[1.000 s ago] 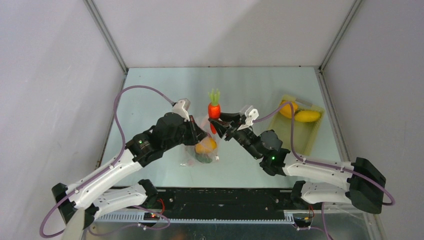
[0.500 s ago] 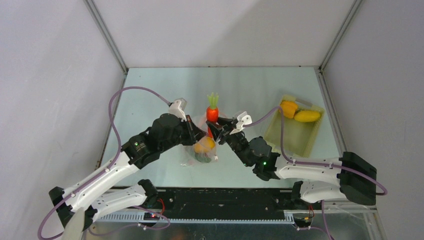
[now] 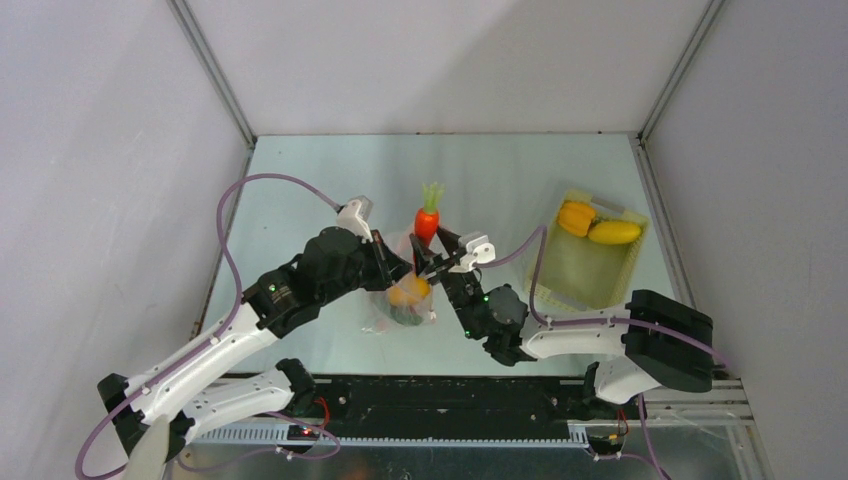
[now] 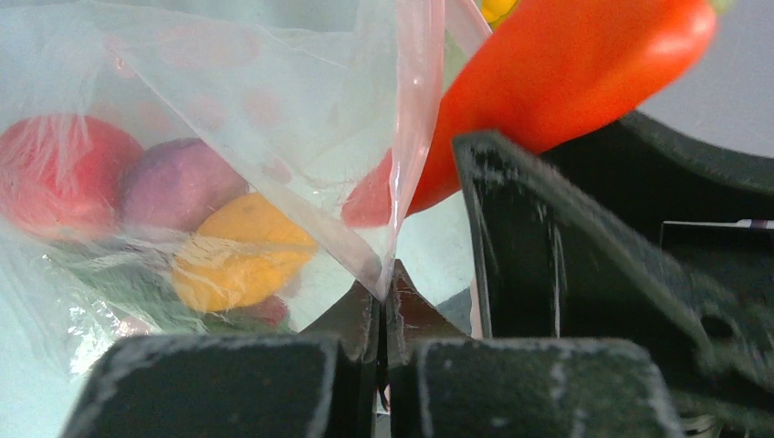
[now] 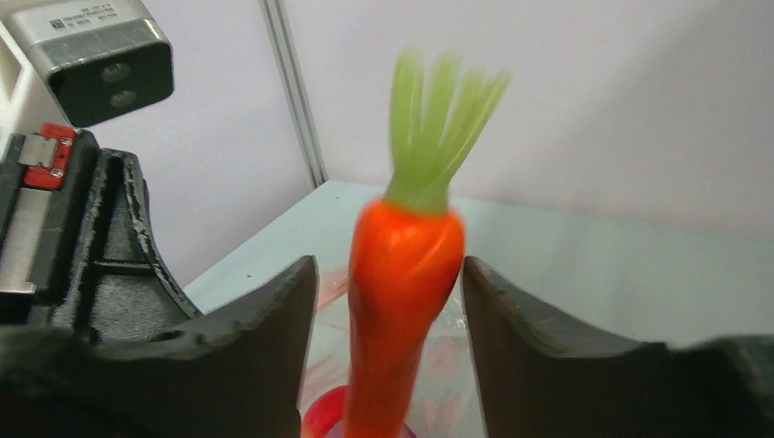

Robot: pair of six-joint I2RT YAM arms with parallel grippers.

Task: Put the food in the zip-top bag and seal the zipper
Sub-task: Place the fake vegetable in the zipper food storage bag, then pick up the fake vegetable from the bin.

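Observation:
The clear zip-top bag [image 3: 400, 300] with pink dots lies at mid-table, its mouth lifted. My left gripper [image 4: 383, 297] is shut on the bag's mouth edge by the pink zipper strip [image 4: 415, 119]. Inside are a red piece [image 4: 50, 178], a purple onion [image 4: 178, 182], a yellow-orange pepper [image 4: 242, 265] and a green vegetable [image 4: 109, 292]. An orange-red carrot-like toy [image 5: 406, 274] with a green top stands upright, its tip in the bag's mouth. My right gripper [image 5: 388, 269] is open around it, with a gap on each side. The carrot looks blurred.
A pale-yellow perforated basket [image 3: 590, 275] stands at the right with a yellow pepper [image 3: 577, 216] and another yellow piece [image 3: 614, 232] in it. The two grippers are close together over the bag. Grey walls enclose the table.
My right arm has swung left toward the bag. The carrot has stayed about where it was, its tip in the bag's mouth. The left gripper kept hold of the bag edge.

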